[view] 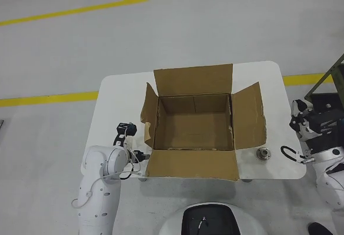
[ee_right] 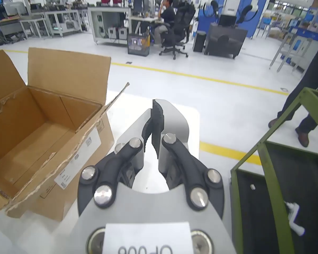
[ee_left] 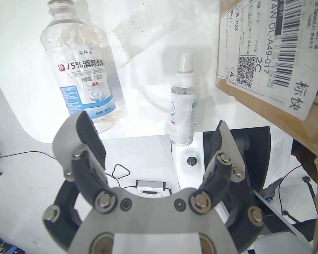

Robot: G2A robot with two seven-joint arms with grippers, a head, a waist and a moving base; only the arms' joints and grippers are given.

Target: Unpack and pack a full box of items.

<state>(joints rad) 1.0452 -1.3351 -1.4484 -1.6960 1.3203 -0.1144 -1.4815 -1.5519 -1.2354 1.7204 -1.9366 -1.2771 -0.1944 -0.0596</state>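
Note:
The open cardboard box (view: 192, 126) sits in the middle of the white table (view: 260, 73), and its inside is bare. My left gripper (ee_left: 155, 133) hangs open over the table's front left part, with nothing between its fingers. Past it are a clear alcohol bottle (ee_left: 79, 62) with a white cap and a small white spray bottle (ee_left: 182, 107), beside the box's labelled flap (ee_left: 267, 40). My right gripper (ee_right: 156, 107) is shut on nothing, off the table's right edge (view: 298, 114), with the box (ee_right: 42, 122) to its side.
A small round grey item (view: 263, 154) lies on the table near its front right corner. A green metal cart (ee_right: 267, 159) stands right beside the right arm. A person's legs (ee_right: 301, 122) are near the cart.

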